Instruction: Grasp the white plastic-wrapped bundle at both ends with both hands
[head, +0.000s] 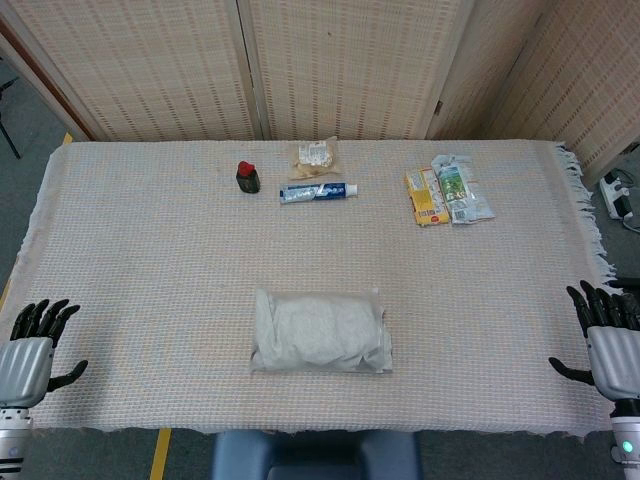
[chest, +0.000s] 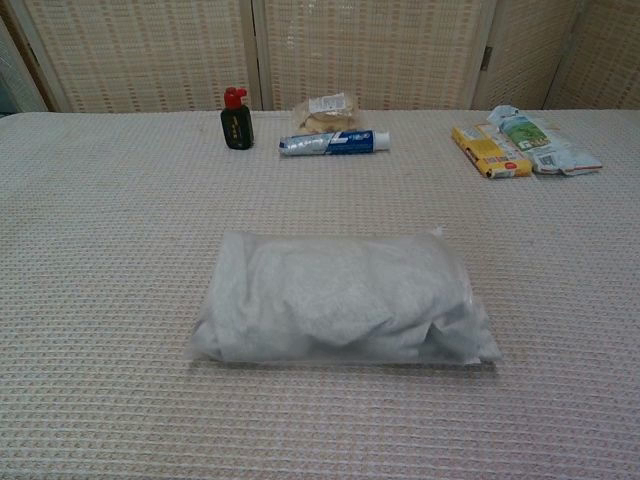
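bundle waiting between two released hands

white plastic-wrapped bundle (chest: 340, 298) is lying flat on the woven tablecloth (head: 140, 260), near the front edge and about midway across, with its long side running left to right. nothing is touching it. in the chest view it is filling the near middle of the frame, the wrap crinkling over pale folded material inside.

left hand (head: 32, 345) is hovering at the front left corner of the table, fingers spreading apart and holding nothing, well apart from the bundle. right hand (head: 608, 335) is sitting at the front right edge, likewise released, dark fingers pointing up and apart, also well away from the bundle. neither hand is showing in the chest view.

farther back, a toothpaste tube (head: 318, 192) is lying on its side near the far middle. just left of it, a small dark bottle with a red cap (head: 247, 177) is standing upright. just behind the tube, a clear bag of pale snacks (head: 313, 157) is resting. off to the right, a yellow packet (head: 426, 196) and a green and white packet (head: 460, 190) are lying side by side, touching. folding woven screens (head: 340, 60) are standing behind the table.
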